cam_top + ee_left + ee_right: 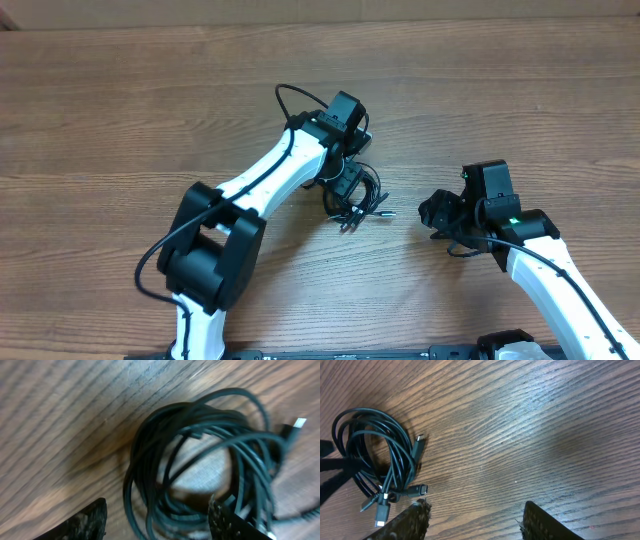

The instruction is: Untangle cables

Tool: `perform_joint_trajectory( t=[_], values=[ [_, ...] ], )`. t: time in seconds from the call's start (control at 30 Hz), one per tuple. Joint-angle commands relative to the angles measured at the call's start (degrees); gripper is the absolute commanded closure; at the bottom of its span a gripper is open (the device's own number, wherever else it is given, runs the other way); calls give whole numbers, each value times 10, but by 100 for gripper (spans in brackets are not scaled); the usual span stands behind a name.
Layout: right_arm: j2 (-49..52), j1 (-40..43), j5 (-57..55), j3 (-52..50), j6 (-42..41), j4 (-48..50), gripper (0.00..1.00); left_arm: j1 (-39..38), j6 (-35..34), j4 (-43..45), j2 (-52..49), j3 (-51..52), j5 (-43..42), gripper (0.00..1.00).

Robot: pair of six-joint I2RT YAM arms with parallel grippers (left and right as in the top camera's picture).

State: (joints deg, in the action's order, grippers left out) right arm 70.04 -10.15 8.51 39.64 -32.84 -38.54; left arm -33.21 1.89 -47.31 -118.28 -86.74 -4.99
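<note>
The cables [366, 198] lie as one small black coiled bundle on the wooden table, with plug tips sticking out to the right. My left gripper [346, 188] hangs right over the bundle. In the left wrist view the cables [200, 455] fill the middle, and my left gripper [157, 527] is open, its fingers astride the coil's near strands without pinching them. A silvery plug [298, 423] pokes out at the upper right. My right gripper [436, 214] stands open to the right of the bundle, apart from it. In the right wrist view the cables [375, 455] lie left of my right gripper [475, 522], which has only bare wood between its fingers.
The wooden table [120, 110] extends all round the bundle. A pale strip [320, 10] runs along the far edge. The left arm's own thick black wire [290, 95] loops above its wrist.
</note>
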Motion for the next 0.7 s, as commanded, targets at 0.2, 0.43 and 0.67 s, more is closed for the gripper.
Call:
perform_joint_trajectory(
  t=[0.2, 0.43, 0.67],
  values=[
    [2, 0, -10, -3, -1, 2, 42, 4, 9, 25, -43, 3, 13, 71],
    [2, 0, 13, -2, 5, 17, 36, 5, 7, 0, -15, -52, 19, 96],
    [1, 0, 63, 61, 106, 9, 40, 2, 7, -26, 46, -125, 26, 96]
  ],
)
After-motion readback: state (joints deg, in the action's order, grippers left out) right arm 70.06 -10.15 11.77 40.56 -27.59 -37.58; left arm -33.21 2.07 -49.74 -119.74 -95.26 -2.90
